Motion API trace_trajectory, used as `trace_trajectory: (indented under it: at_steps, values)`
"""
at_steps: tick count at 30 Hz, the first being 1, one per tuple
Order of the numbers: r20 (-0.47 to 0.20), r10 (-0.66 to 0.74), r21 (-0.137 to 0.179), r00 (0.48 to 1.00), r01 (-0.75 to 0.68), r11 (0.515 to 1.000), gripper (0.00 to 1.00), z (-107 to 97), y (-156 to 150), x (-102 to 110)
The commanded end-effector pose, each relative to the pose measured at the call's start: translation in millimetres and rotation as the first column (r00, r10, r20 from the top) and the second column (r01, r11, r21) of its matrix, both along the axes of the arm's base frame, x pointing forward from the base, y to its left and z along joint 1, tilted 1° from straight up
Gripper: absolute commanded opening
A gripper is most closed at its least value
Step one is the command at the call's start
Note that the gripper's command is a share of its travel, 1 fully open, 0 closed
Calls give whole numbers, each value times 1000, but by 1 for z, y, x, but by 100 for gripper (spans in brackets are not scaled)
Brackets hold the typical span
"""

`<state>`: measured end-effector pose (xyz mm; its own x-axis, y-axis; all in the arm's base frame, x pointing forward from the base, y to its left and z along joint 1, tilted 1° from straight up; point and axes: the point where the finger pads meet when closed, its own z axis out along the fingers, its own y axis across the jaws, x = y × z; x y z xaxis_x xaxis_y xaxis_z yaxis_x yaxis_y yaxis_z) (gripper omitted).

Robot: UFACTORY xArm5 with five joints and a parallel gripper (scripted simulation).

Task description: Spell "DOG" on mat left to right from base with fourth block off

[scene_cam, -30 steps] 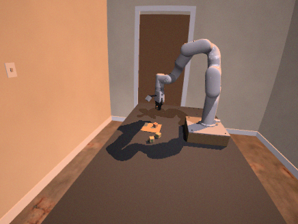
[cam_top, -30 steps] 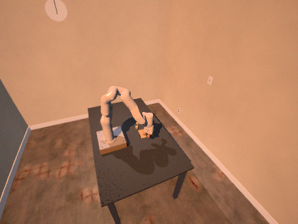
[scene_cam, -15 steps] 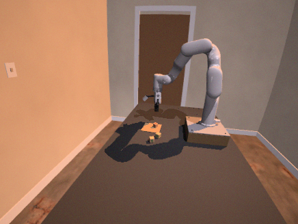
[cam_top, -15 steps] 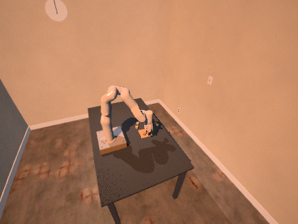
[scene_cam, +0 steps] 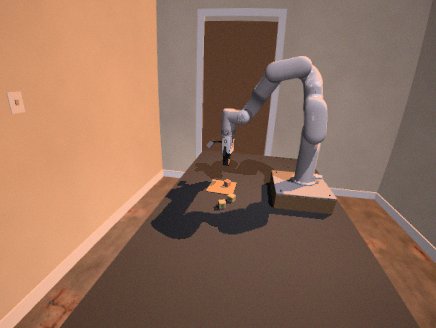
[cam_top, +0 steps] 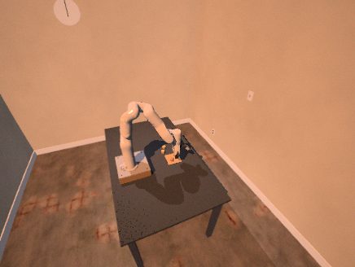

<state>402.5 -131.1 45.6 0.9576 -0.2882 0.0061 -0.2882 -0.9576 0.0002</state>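
Observation:
An orange mat [scene_cam: 221,187] lies on the dark table; it also shows in the top view [cam_top: 173,159]. One small block [scene_cam: 227,183] sits on the mat. Two more blocks [scene_cam: 222,203] [scene_cam: 231,198] lie close together on the table just off the mat's edge; they show in the top view as a yellowish spot [cam_top: 164,148]. My gripper [scene_cam: 226,160] points down, raised above the far side of the mat, and is shut on a small dark block. In the top view the gripper [cam_top: 177,154] hangs over the mat. The letters are too small to read.
The robot's base block [scene_cam: 302,196] stands on the table to the right of the mat. The table's edges run close on the mat's left side. A door [scene_cam: 240,82] is behind the table.

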Motion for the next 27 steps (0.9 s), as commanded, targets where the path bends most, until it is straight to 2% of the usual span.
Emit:
trace_trajectory:
  at_steps: [1,9,16,19,21,27]
  values:
    - [3,-113,0,994,113,994,27,1,10,5]
    - [3,-328,3,945,328,945,27,2,31,11]
    - [2,-496,5,868,496,868,27,2,49,15]
    - [2,-519,5,855,519,855,27,2,51,16]
    - [2,-599,6,800,599,800,27,2,61,17]
    - [0,-712,7,702,712,702,27,2,76,20]
